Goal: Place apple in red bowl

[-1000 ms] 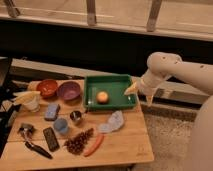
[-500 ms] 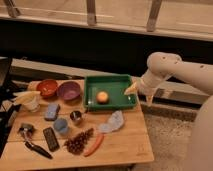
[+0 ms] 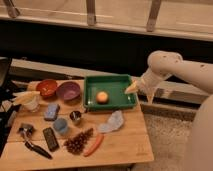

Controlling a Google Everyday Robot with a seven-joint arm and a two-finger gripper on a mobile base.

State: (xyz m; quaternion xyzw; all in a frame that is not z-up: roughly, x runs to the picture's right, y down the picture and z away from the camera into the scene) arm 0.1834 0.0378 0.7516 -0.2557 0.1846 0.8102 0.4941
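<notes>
Obs.: my gripper hangs off the end of my arm, at the right rim of the green tray, above the table's back right corner. Whether it is released or clenched: released. It holds nothing that I can make out. Apple lies inside the green tray, near its middle, well apart from my gripper. Red bowl sits at the back left of the table, just beside the purple bowl, which stands between it and the tray. Carrot lies near the front edge.
</notes>
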